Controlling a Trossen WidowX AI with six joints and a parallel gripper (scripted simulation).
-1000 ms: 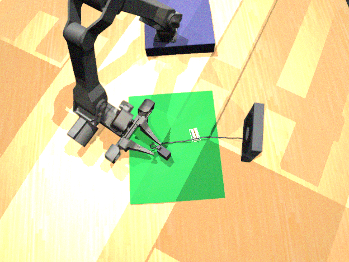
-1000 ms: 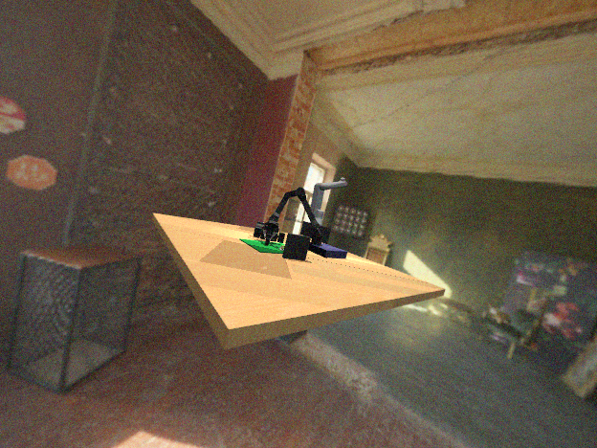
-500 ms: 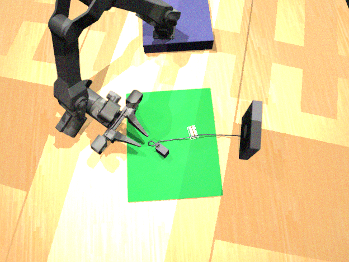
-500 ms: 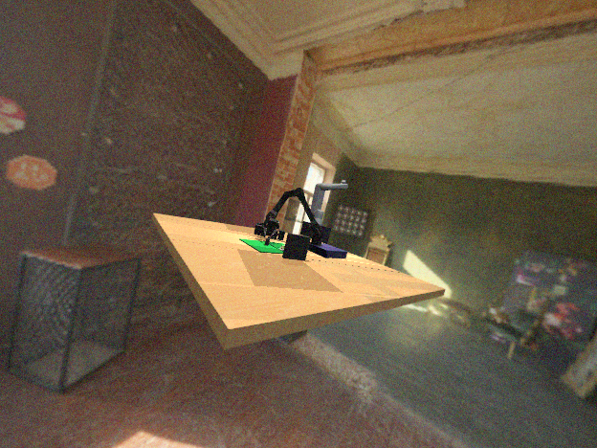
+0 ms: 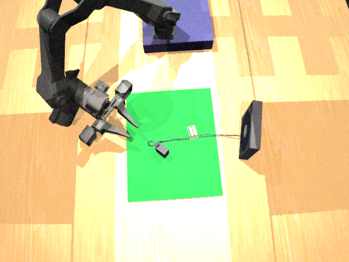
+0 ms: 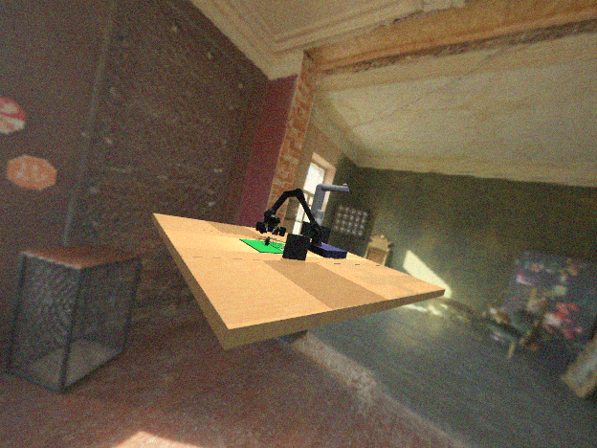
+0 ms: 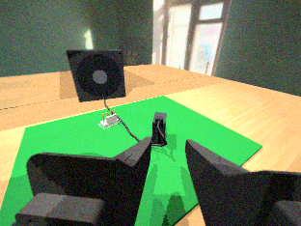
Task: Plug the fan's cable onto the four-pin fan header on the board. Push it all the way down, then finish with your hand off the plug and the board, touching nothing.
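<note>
Top view: gripper released, fingers parted, nothing between them. Plug, a dark oblong block, lies apart from the fingertips at their 4 o'clock, over the flat, smooth green board. White four-pin header at the plug's 2 o'clock, unmated. Thin dark cable runs to a square-framed fan, 3 o'clock. Table: pale and tan wood, fine straight grain.
</note>
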